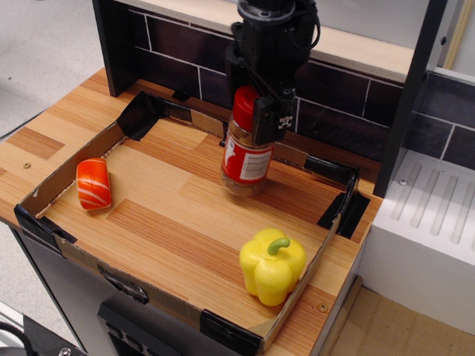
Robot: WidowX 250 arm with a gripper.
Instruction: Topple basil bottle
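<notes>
The basil bottle point(243, 159) is a clear jar with brownish contents, a red lid and a red-and-white label. It stands in the back middle of the cardboard tray point(65, 180), leaning slightly, its top toward the back right. My gripper point(254, 111) comes down from above and is shut on the bottle's red lid, one black finger point(269, 119) in front of it. The bottle's base sits at or just above the tray floor; I cannot tell which.
A yellow pepper point(272, 264) stands at the tray's front right corner. An orange-and-white salmon sushi piece point(93, 183) lies at the left. A black tiled wall point(174, 50) rises behind the tray. A white ridged rack point(434, 222) stands to the right.
</notes>
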